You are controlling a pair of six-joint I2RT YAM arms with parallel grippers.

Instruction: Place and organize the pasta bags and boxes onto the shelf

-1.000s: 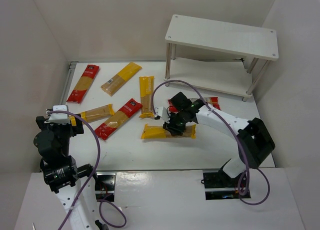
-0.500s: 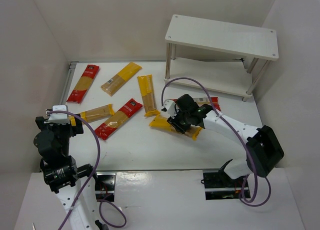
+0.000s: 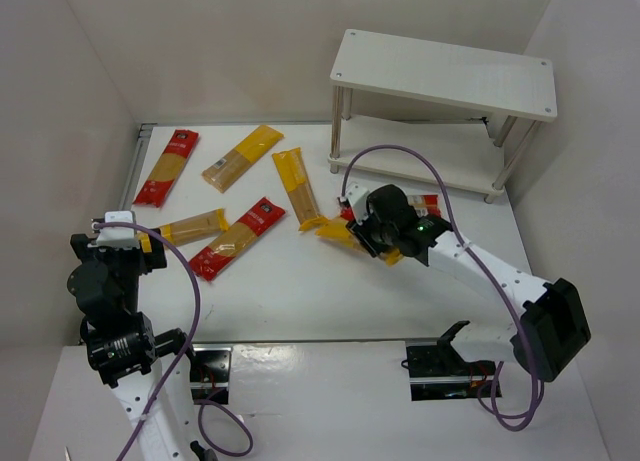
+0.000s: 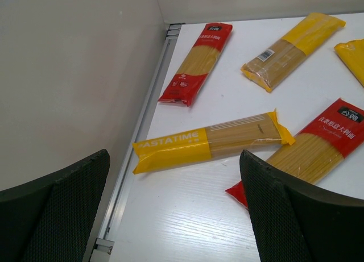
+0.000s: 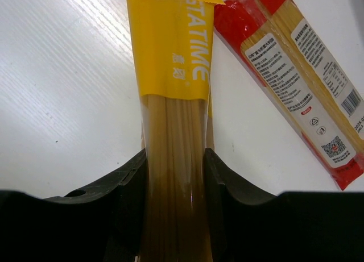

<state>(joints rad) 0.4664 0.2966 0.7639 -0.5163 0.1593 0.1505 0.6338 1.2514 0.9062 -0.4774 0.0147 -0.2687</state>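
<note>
Right gripper (image 5: 175, 179) clamping yellow pack (image 5: 173, 69), just beside red pack (image 5: 296, 74), near shelf (image 3: 440, 73); left gripper (image 4: 173, 208) well apart, jaws spread wide, holding nothing

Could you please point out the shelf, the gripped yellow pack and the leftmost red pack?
shelf (image 3: 445, 76): top external view, top board's middle.
gripped yellow pack (image 5: 173, 57): right wrist view, yellow label.
leftmost red pack (image 3: 167, 167): top external view, its middle.
</note>
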